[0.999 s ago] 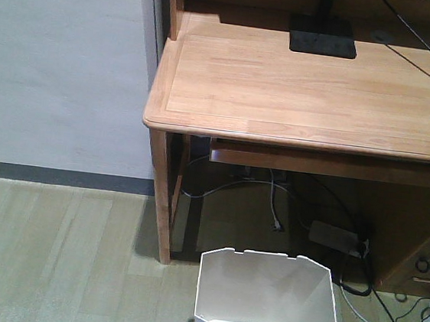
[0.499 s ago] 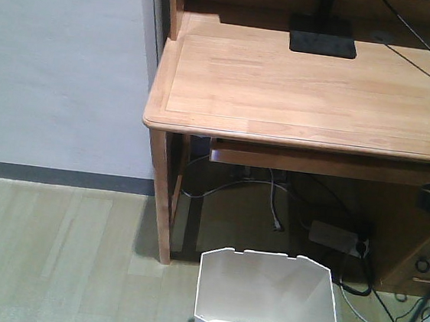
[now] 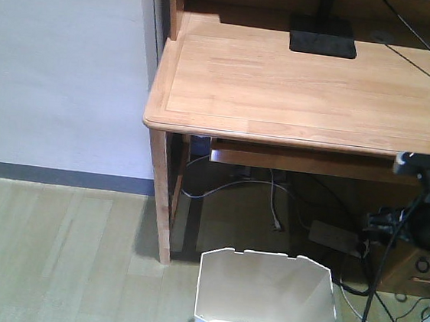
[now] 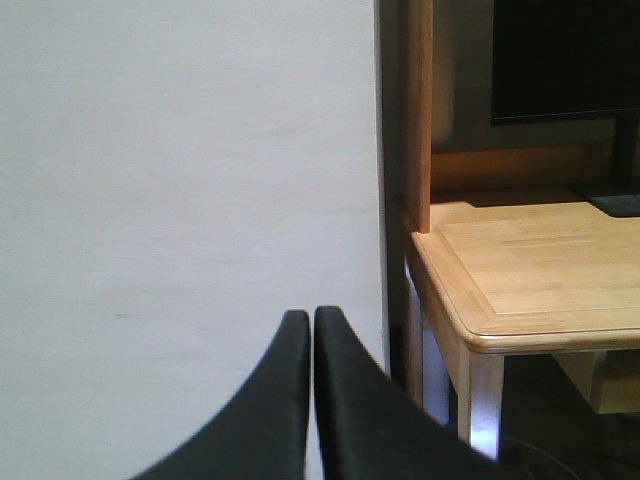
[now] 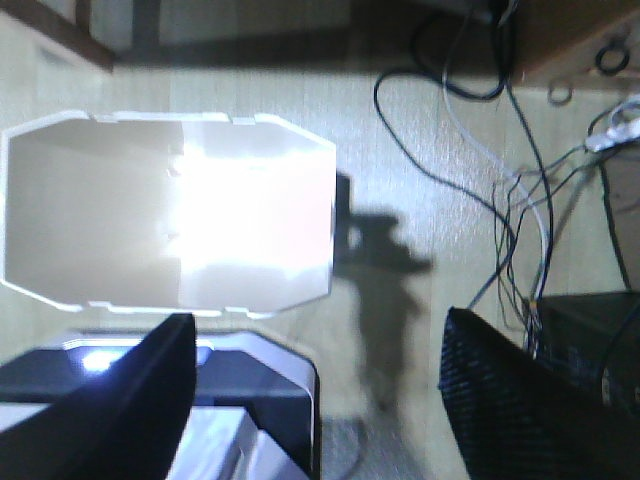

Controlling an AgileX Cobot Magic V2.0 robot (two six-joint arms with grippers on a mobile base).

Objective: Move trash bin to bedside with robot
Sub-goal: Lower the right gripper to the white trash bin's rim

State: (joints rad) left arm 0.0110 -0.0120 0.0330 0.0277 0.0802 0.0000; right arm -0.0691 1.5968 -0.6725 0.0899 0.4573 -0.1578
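Observation:
The white trash bin (image 3: 266, 299) with its angular rim stands on the floor in front of the desk, low in the front view. From above, the trash bin (image 5: 100, 220) looks empty. My right gripper (image 5: 320, 338) hangs open above the floor just right of the bin's near corner, holding nothing. My right arm (image 3: 424, 210) shows at the right edge of the front view, beside the bin. My left gripper (image 4: 306, 316) is shut on nothing and faces a pale wall. The bedside is out of view.
A light wooden desk (image 3: 307, 86) stands over the bin, with a black monitor base (image 3: 322, 38) on top. Cables (image 3: 383, 317) and a power strip (image 3: 334, 235) lie under and right of it. Loose cables (image 5: 520, 200) cover the floor right of my gripper.
My right arm has come into the front view from the right edge and moved left and down. The bin has not moved.

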